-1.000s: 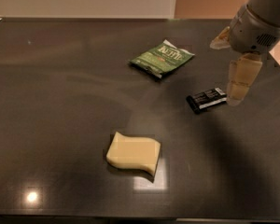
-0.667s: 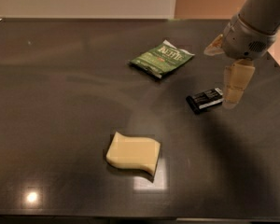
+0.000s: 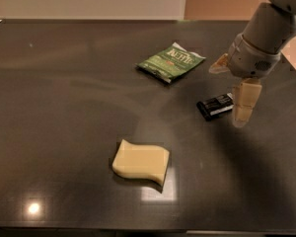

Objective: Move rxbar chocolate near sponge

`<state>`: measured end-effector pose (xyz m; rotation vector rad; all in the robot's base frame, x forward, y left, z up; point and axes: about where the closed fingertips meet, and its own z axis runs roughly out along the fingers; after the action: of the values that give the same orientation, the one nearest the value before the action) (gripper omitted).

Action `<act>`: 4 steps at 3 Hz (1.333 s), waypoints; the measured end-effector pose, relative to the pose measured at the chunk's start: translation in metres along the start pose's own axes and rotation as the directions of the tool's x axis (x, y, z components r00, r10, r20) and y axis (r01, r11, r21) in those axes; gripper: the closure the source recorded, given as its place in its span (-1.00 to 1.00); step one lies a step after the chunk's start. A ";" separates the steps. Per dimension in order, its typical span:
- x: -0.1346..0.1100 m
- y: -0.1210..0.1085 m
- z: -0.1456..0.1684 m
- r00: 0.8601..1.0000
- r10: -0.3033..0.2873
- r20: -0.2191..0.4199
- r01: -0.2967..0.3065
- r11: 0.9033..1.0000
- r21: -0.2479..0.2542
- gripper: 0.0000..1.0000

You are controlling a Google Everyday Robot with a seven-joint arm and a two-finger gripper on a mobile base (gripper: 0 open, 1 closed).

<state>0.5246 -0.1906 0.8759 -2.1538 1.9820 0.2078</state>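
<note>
The rxbar chocolate (image 3: pixel 214 106) is a small black wrapper with white print, lying flat on the dark table (image 3: pixel 64 83) at the right. The sponge (image 3: pixel 140 161) is a pale yellow wavy foam block lying front of centre, well apart from the bar to its lower left. My gripper (image 3: pixel 228 94) hangs from the grey arm at the right, just above the bar's right end. It is open and empty: one tan finger (image 3: pixel 244 104) points down beside the bar, the other sticks out to the upper left.
A green chip bag (image 3: pixel 171 62) lies behind the bar, toward the table's far middle. The table's right edge runs close behind the arm. A tan wall stands beyond the far edge.
The arm has shifted slightly left, bringing the gripper closer over the right end of the bar. The bar, sponge and bag have not moved.
</note>
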 end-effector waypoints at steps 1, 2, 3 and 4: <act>0.004 -0.001 0.013 1.000 -0.014 0.006 0.014 1.000 -0.026 -1.00; 0.010 -0.005 0.022 1.000 -0.014 0.011 0.015 0.999 -0.038 -1.00; 0.011 -0.005 0.023 1.000 -0.014 0.011 0.015 0.999 -0.039 -1.00; 0.022 -0.006 0.032 1.000 -0.008 0.004 0.008 0.999 -0.051 -1.00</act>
<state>0.5335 -0.2039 0.8401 -2.1904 1.9866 0.2640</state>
